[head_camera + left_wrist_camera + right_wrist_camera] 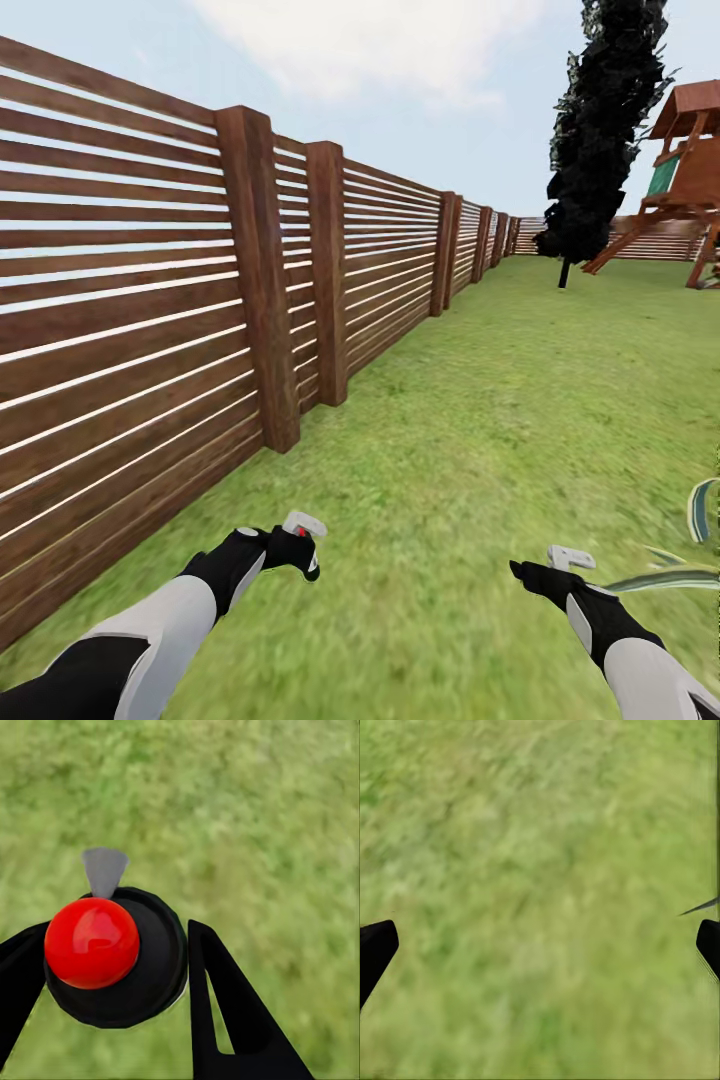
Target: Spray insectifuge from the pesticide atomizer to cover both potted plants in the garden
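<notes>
Between the fingers of the left claw point(112, 967), the spray bottle point(112, 956) is held, its dark head with the red dot facing the wrist camera, above the lawn point(480, 400). Judged light, rigid and smooth; a hold around the body below the nozzle suits. Right claw point(540, 945) gapes wide, empty. Striped leaves point(665, 575) of one plant show beside it; pot not visible
</notes>
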